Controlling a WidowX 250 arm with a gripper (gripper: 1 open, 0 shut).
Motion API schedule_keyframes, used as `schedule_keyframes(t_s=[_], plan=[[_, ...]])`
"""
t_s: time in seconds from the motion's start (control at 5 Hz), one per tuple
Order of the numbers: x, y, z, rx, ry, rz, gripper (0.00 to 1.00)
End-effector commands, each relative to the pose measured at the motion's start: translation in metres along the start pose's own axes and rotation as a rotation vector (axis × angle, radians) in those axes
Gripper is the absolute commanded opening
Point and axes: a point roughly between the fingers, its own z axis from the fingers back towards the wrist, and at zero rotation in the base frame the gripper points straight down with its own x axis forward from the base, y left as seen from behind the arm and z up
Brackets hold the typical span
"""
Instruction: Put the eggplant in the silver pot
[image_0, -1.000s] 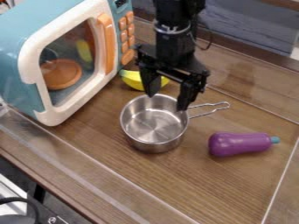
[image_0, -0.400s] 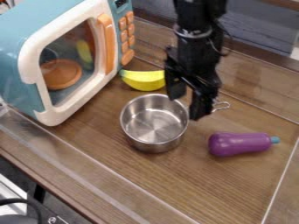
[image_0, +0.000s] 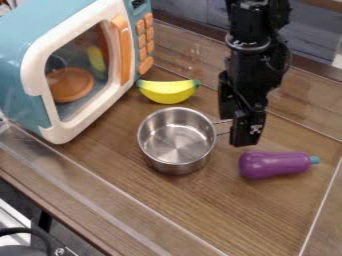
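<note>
**Gripper open above the pot handle, eggplant lying on the table**

Biggest thing first: the wooden table (image_0: 160, 215) fills most of the view, dark brown with a glossy sheen. On its left side sits a toy microwave (image_0: 74, 60), teal body with a cream door frame and an orange panel of buttons, something orange visible through the window. The black robot arm (image_0: 257, 40) comes down from the top right, pointing pretty much straight down, and its gripper (image_0: 242, 125) has its jaws spread apart, nothing between them. It hangs right of the pot, over the wire handle.

The silver pot (image_0: 177, 140) stands upright near the middle of the table, shiny and empty inside, handle poking out toward the right under the gripper. The eggplant (image_0: 274, 163) lies on its side on the table just right of the pot, purple with the teal stem end pointing right, below and slightly right of the gripper. A yellow banana toy (image_0: 167, 91) rests behind the pot, next to the microwave.
</note>
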Motion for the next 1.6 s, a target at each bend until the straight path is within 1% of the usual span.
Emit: schedule_keyframes(t_s=[0.0,0.2,0.6,0.8,1.0,1.2,1.4], plan=[[0.014,0.006,0.006,0.026,-0.026,-0.064,1.00],[0.022,0.005,0.002,0.027,-0.022,-0.098,1.00],[0.024,0.011,0.005,0.015,-0.015,-0.148,1.00],[0.026,-0.004,-0.002,0.009,-0.010,-0.152,1.00],[0.030,-0.021,-0.013,0.007,0.000,-0.171,1.00],[0.032,-0.029,-0.023,0.008,0.009,-0.186,1.00],[0.035,-0.038,-0.030,0.008,0.014,-0.200,1.00]])
